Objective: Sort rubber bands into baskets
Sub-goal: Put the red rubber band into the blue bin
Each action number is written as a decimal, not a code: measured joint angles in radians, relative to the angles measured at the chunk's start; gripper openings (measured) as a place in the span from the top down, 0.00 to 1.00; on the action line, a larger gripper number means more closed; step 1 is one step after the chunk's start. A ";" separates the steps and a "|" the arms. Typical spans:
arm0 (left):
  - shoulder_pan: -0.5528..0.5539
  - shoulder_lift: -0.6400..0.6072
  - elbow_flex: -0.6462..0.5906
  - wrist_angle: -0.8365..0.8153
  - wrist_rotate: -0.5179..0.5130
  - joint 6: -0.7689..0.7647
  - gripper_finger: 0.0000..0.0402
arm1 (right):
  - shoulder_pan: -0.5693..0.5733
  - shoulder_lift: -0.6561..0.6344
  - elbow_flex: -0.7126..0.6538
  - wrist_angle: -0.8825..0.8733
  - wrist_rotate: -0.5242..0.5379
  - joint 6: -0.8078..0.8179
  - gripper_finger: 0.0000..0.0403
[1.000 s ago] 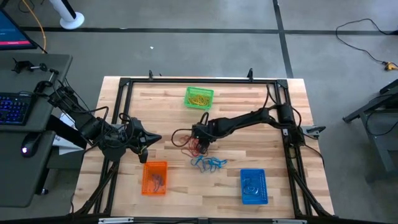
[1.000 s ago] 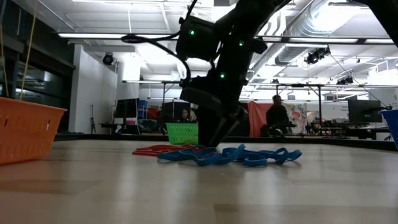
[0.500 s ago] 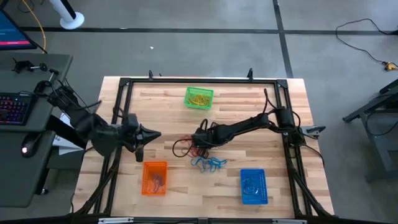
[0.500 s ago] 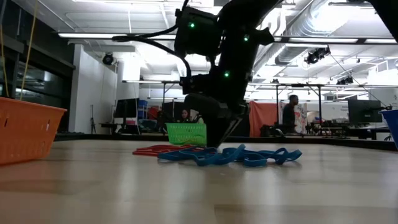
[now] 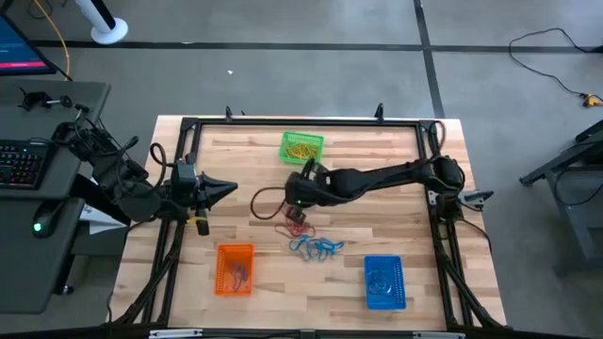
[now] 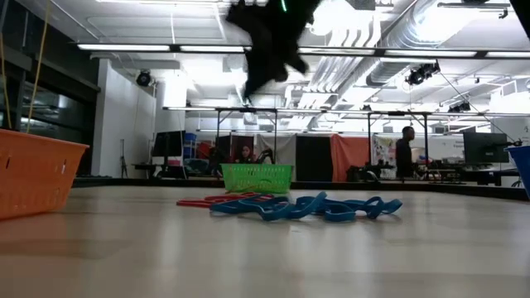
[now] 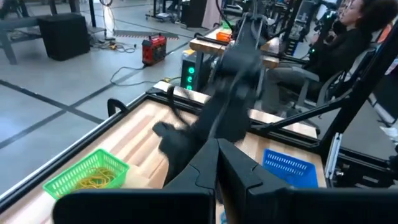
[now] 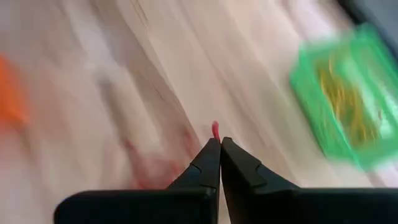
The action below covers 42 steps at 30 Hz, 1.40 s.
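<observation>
Red rubber bands [image 5: 294, 224] and blue rubber bands [image 5: 317, 248] lie in two loose heaps on the wooden table's middle. Above the red heap and lifted off the table, my right gripper [image 5: 296, 198] is shut, with a bit of red rubber band [image 8: 215, 129] sticking out at its fingertips. The green basket [image 5: 301, 148] with yellow bands stands at the far middle. Near the front edge stand the orange basket [image 5: 235, 268] and the blue basket [image 5: 383, 281]. My left gripper [image 5: 230, 187] waits shut at the table's left side, holding nothing. My right gripper pinches a red rubber band between the very ends of its two fingers; only a short red bit [image 8: 215, 129] shows past the tips. The fingers point down at the table. The blur and the fingers hide how the remainder of the band hangs.
A black frame rail [image 5: 301, 121] runs around the table top. Black cables [image 5: 268, 200] loop beside the red heap. Bare wood lies between the heaps and the green basket. People show in the room beyond the table.
My right gripper has risen from the red heap, clear of the table, and gone a little toward the far edge and the green basket. My left gripper has drawn back a little toward the table's left and far edges. The heaps lie as before.
</observation>
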 joint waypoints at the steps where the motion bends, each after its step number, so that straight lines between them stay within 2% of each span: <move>1: 0.000 0.000 0.000 0.001 0.000 0.009 1.00 | 0.005 0.000 0.026 0.029 -0.011 -0.011 1.00; 8: 0.000 -0.024 0.000 0.053 -0.029 0.058 1.00 | 0.051 0.018 0.131 0.236 -0.107 -0.018 1.00; 19: 0.000 -0.040 0.000 0.049 -0.070 0.058 1.00 | 0.117 0.040 0.136 0.510 -0.204 0.084 1.00; 22: 0.000 -0.039 0.000 0.045 -0.076 0.055 1.00 | 0.131 0.054 0.136 0.516 -0.206 0.087 1.00; 25: 0.000 -0.039 0.000 0.045 -0.076 0.043 1.00 | 0.134 0.052 0.136 0.466 -0.214 0.085 1.00; 28: 0.000 -0.039 0.000 0.042 -0.076 0.030 1.00 | 0.135 0.040 0.136 0.369 -0.305 0.085 1.00; 32: 0.000 -0.039 0.000 0.040 -0.076 0.029 1.00 | 0.161 0.000 0.136 0.124 -0.356 0.069 1.00; 37: 0.000 -0.039 0.000 0.036 -0.076 0.030 1.00 | 0.200 -0.074 0.134 -0.227 -0.324 0.089 1.00; 42: 0.000 -0.039 0.000 0.033 -0.076 0.031 1.00 | 0.288 -0.190 0.072 -0.411 -0.369 0.213 1.00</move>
